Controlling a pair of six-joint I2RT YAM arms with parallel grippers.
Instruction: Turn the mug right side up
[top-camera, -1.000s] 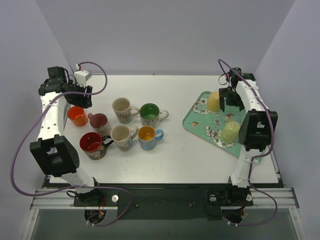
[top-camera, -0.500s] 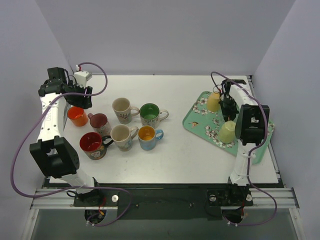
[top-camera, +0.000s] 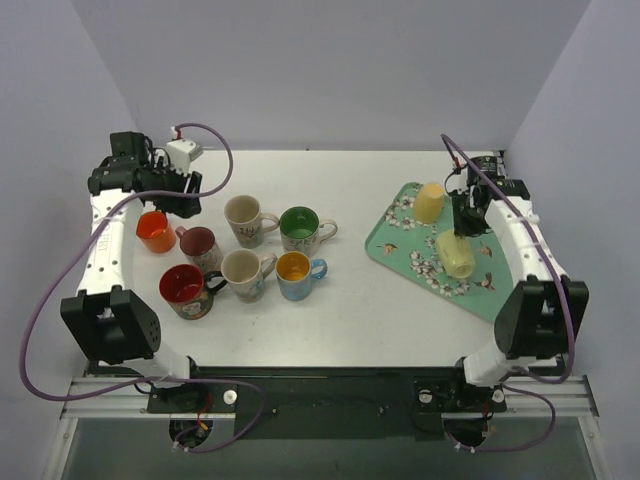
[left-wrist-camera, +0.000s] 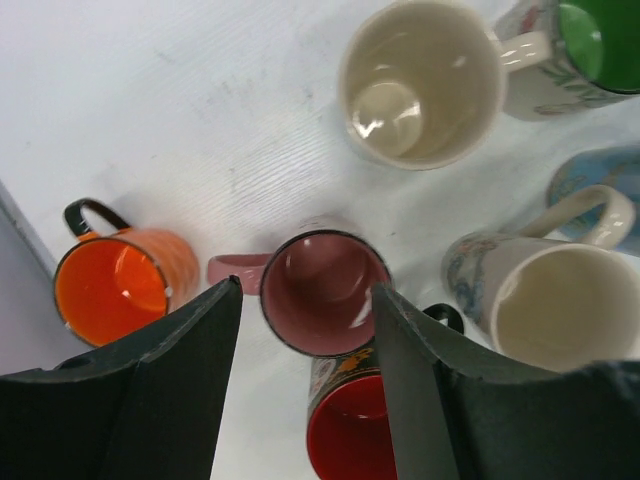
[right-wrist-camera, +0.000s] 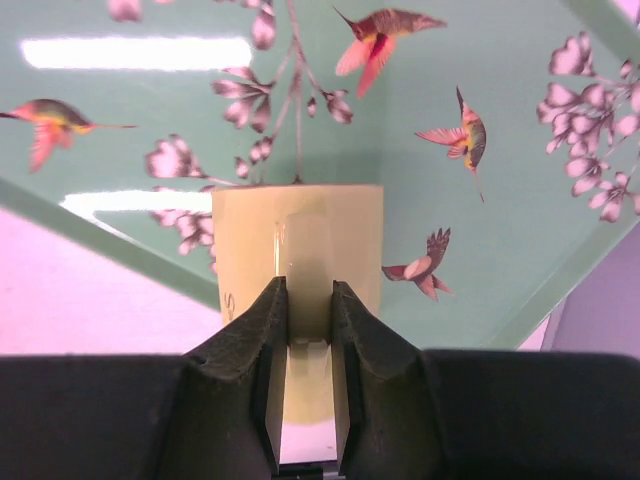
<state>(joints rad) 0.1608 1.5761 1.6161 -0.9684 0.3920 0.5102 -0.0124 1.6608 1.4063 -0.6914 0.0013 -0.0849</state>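
A pale yellow-green mug (top-camera: 456, 255) lies tilted over the floral green tray (top-camera: 400, 240) at the right. My right gripper (top-camera: 464, 222) is shut on its handle. In the right wrist view both fingers pinch the handle (right-wrist-camera: 306, 300) of the mug (right-wrist-camera: 300, 235), with the tray (right-wrist-camera: 480, 200) behind it. Whether the mug still touches the tray I cannot tell. A second yellow mug (top-camera: 430, 202) stands upside down at the tray's far end. My left gripper (top-camera: 183, 198) hangs open over a pink mug (left-wrist-camera: 325, 292), apart from it.
Several upright mugs cluster left of centre: orange (top-camera: 153, 231), pink (top-camera: 197, 243), red (top-camera: 183, 289), two cream ones (top-camera: 243, 215) (top-camera: 242, 270), a green-lined one (top-camera: 299, 226) and a blue one (top-camera: 294, 270). The tray's near corner reaches toward the table's right edge.
My right gripper has shut on the pale mug's handle, the right arm's elbow has swung out to the right, and the mug has tipped slightly. The left arm has shifted a little rightward.
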